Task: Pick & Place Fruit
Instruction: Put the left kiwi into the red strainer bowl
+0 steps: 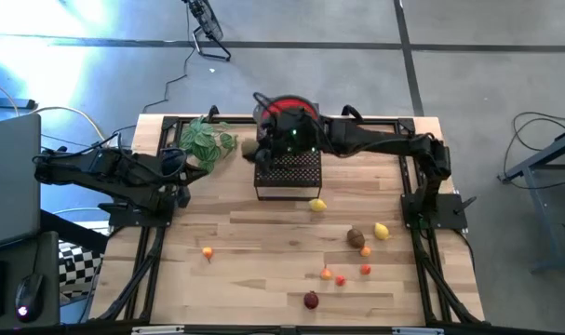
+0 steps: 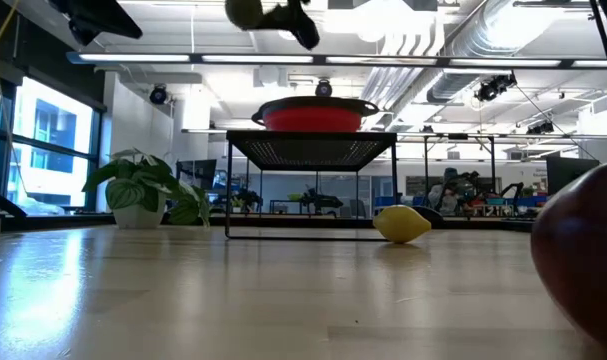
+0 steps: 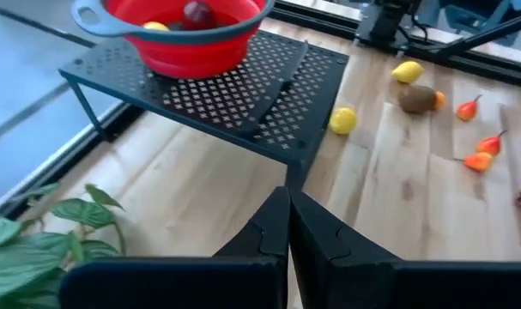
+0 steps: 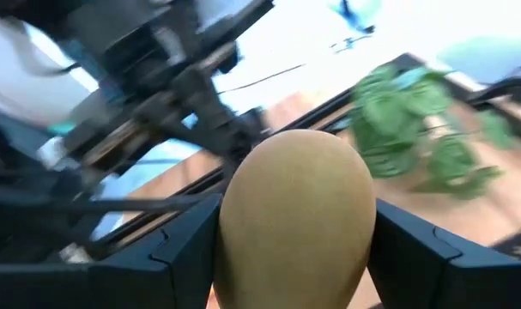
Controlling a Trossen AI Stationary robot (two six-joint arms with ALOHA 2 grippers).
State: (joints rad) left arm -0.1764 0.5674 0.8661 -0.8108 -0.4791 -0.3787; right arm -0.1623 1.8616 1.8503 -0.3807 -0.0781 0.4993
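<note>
Right tool (image 4: pixel 294 227) has the olive-brown fruit (image 4: pixel 294 215) clamped between its fingers, up in the air just beside the red bowl (image 1: pixel 287 104) on the black rack (image 1: pixel 288 173); the drop lies a short way sideways. Left tool (image 3: pixel 287 249) sits clenched, well back.

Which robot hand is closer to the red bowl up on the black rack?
The right one. The right gripper, shut on an olive-brown fruit, hangs just beside the red bowl. The left gripper is shut and empty, off to the side by the leafy plant.
</note>
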